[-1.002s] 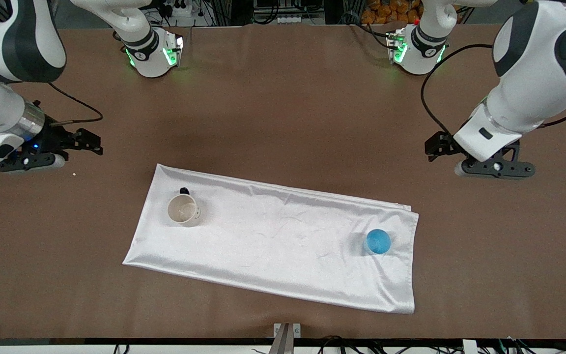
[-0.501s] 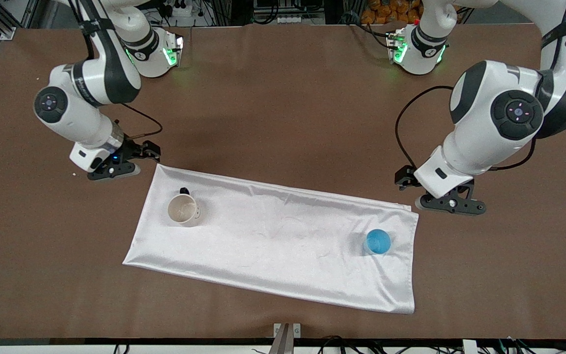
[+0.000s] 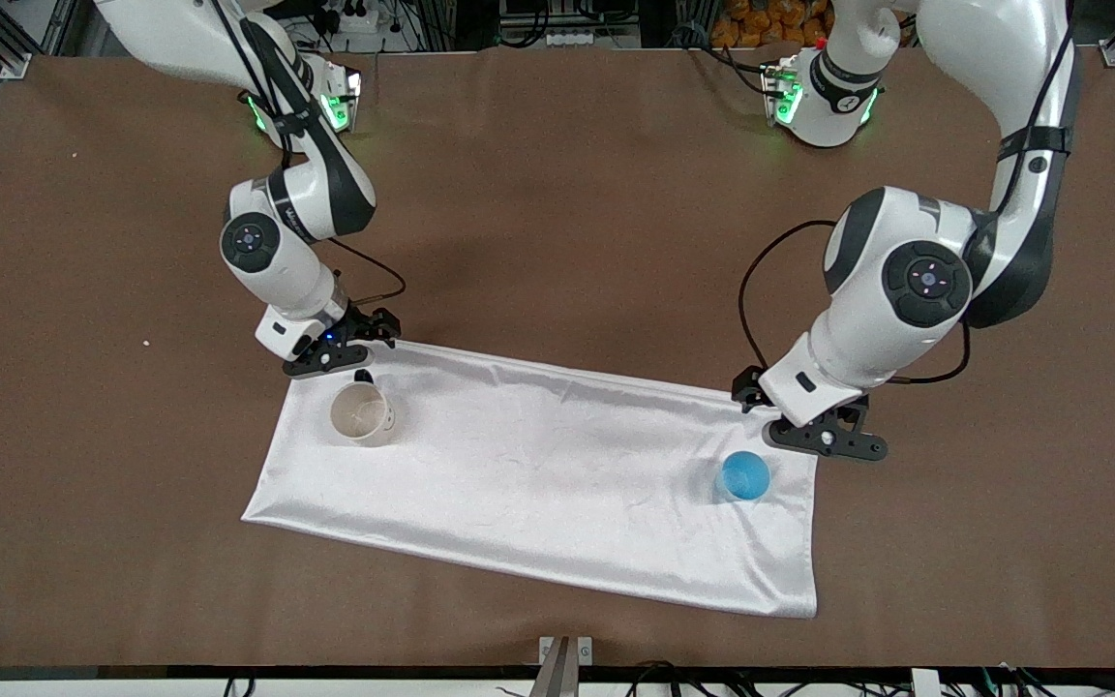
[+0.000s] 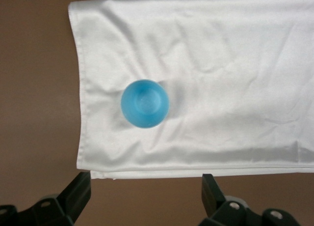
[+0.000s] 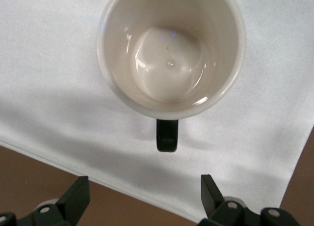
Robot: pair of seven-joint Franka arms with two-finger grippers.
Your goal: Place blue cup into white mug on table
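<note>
The blue cup [image 3: 744, 476] stands upright on the white cloth [image 3: 557, 474], toward the left arm's end of the table [image 3: 557, 194] and nearer its front-camera edge than the white mug [image 3: 361, 413], which stands upright and empty on the cloth's corner toward the right arm's end. The left gripper [image 3: 827, 440] hangs released over the cloth's edge beside the cup. The right gripper [image 3: 330, 356] hangs spread wide over the cloth's edge by the mug's black handle [image 5: 167, 135].

No legible txt, labels, brands or nos. anywhere; lettering on the right arm [image 3: 291, 208] too small to read.
</note>
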